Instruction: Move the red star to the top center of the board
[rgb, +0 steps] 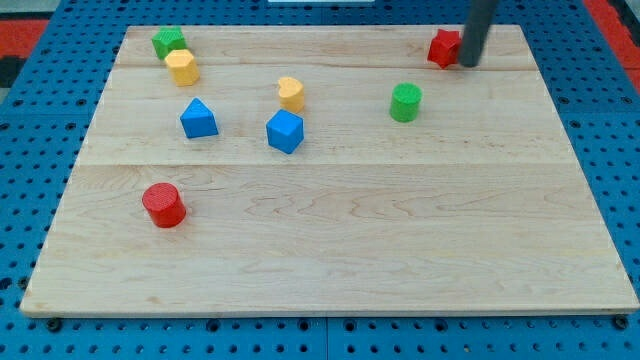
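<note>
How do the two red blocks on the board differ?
The red star has points; the red cylinder is round with a flat top. The red star sits near the view's top right, with my tip right beside it on the view's right; the red cylinder stands alone at the lower left. Both share the same red.

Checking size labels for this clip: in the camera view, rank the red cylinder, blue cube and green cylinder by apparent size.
1. Red cylinder and blue cube: about alike, and the cylinder lies nearer the view's bottom, so unranked.
2. Green cylinder: smallest, though farther up the board.
</note>
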